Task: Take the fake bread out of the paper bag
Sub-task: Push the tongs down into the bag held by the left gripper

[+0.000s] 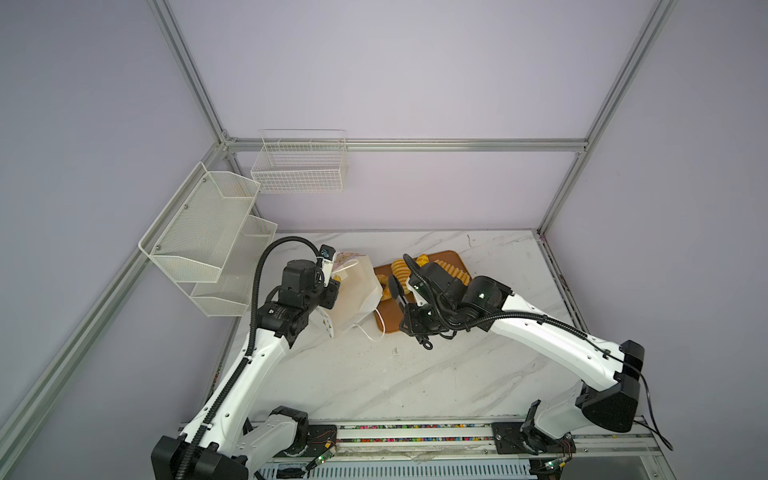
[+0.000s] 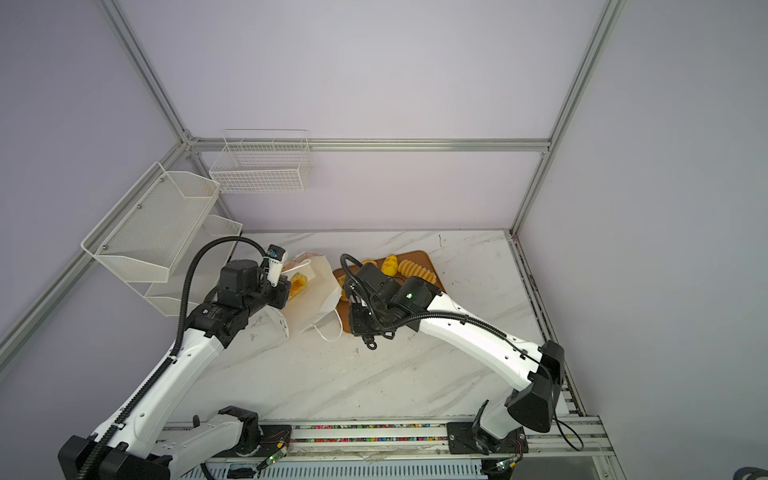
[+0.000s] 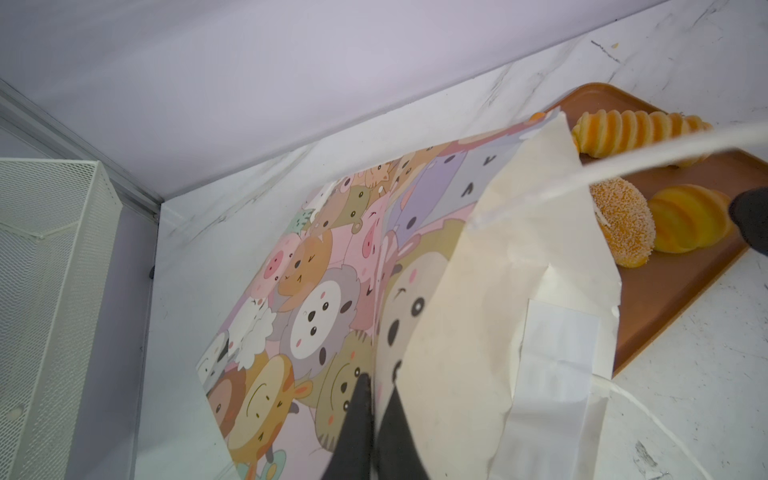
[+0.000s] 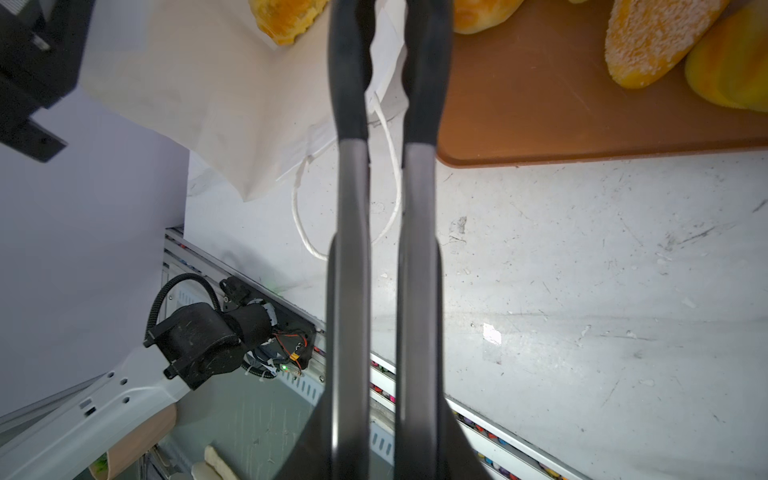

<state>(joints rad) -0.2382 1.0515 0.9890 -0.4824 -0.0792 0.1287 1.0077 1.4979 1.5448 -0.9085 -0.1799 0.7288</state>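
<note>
fake bread (image 2: 298, 283) looks light and squashy, likely best pinched across its middle, one piece lying inside the paper bag (image 1: 357, 291), others just beside the bag on the tray (image 4: 540, 116); left gripper (image 3: 376, 388) clenched on the bag's wall, right gripper (image 4: 387, 25) jaws narrowed near the bag's rim, any hold unclear.

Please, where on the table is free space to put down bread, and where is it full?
Free: the table in front of the bag and tray, down to the front rail; also the strip right of the tray. The tray's near end is bare, but the right hand is beside it. Crowded: the tray's far end, full of bread.
</note>
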